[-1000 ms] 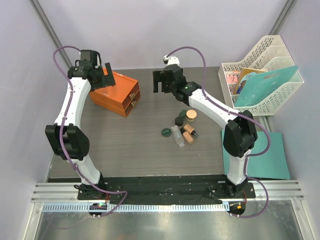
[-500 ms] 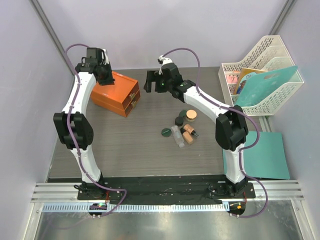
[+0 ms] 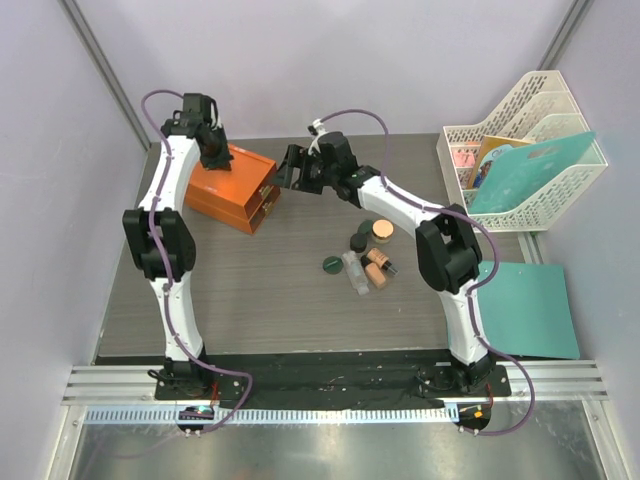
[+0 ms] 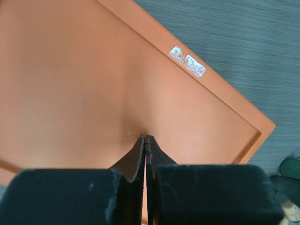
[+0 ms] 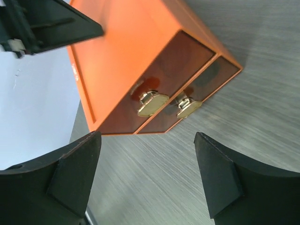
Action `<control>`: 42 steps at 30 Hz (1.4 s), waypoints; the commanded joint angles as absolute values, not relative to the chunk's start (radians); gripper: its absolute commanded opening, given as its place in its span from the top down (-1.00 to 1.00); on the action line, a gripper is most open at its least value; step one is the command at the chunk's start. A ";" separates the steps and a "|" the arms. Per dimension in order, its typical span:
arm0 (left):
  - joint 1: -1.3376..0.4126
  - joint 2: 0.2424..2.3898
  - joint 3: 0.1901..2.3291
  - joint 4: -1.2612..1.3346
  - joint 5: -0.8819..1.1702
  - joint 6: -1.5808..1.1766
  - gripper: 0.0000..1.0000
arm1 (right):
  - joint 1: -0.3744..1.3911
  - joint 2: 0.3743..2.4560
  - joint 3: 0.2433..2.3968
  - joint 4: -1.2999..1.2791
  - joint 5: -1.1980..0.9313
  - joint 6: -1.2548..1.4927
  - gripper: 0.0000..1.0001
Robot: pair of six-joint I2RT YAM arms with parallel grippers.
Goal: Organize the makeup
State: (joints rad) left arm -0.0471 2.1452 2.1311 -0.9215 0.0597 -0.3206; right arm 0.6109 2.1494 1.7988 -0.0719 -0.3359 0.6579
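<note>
The makeup lies in a loose cluster mid-table: a dark green disc (image 3: 332,265), a clear tube (image 3: 355,272), a tan-lidded jar (image 3: 382,231), dark green jars (image 3: 360,240) and tan-and-black cylinders (image 3: 377,268). My left gripper (image 3: 218,155) (image 4: 146,137) is shut, empty, its tips resting on the lid of the orange drawer box (image 3: 232,188) (image 4: 93,70). In front of the box's two drawer fronts, my right gripper (image 3: 288,172) (image 5: 147,138) hangs open. The gold handles (image 5: 152,105) sit just beyond its fingertips, and nothing lies between the fingers.
A white file rack (image 3: 530,150) holding a teal folder stands at the back right. A teal mat (image 3: 525,310) lies at the right table edge. The purple wall runs close behind the box.
My left gripper shut and settled onto the box lid. My right gripper swung left to the drawer fronts, its jaws narrowing slightly.
</note>
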 commanded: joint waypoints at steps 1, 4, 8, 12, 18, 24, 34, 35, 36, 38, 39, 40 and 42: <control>-0.048 2.214 2.135 -1.065 0.023 -0.328 1.00 | 0.607 2.201 1.848 -0.035 -0.399 0.758 -0.67; -0.048 2.209 2.108 -1.058 0.017 -0.333 1.00 | 0.606 2.230 1.862 -0.061 -0.393 0.769 -0.64; -0.048 2.204 2.060 -1.048 0.029 -0.334 1.00 | 0.607 2.253 1.870 -0.057 -0.405 0.785 -0.64; -0.048 2.201 2.003 -1.022 0.032 -0.334 1.00 | 0.609 2.275 1.872 0.001 -0.442 0.805 -0.64; -0.048 2.226 1.979 -1.009 0.044 -0.331 1.00 | 0.607 2.281 1.878 0.081 -0.469 0.824 -0.64; -0.049 2.241 1.980 -1.015 0.034 -0.324 1.00 | 0.611 2.319 1.928 0.049 -0.463 0.830 -0.62; -0.048 2.264 1.985 -1.022 0.041 -0.319 1.00 | 0.627 2.375 1.994 -0.043 -0.402 0.787 -0.46; -0.049 2.264 1.985 -1.022 0.043 -0.319 1.00 | 0.626 2.379 2.002 -0.049 -0.394 0.784 -0.45; -0.048 2.264 1.985 -1.020 0.043 -0.319 1.00 | 0.627 2.390 2.009 -0.057 -0.387 0.782 -0.43; -0.048 2.266 1.986 -1.023 0.041 -0.318 1.00 | 0.630 2.404 2.046 -0.099 -0.364 0.773 -0.36; -0.048 2.266 1.987 -1.025 0.041 -0.319 1.00 | 0.630 2.414 2.060 -0.112 -0.354 0.770 -0.33; -0.048 2.266 1.987 -1.026 0.041 -0.318 1.00 | 0.634 2.418 2.069 -0.120 -0.348 0.769 -0.26; -0.048 2.266 1.985 -1.026 0.040 -0.318 1.00 | 0.640 2.422 2.080 -0.111 -0.342 0.775 -0.23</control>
State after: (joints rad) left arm -0.0471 2.1223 2.0647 -0.8642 0.0566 -0.3370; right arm 0.6277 2.4023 2.0205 -0.0845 -0.3927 0.7940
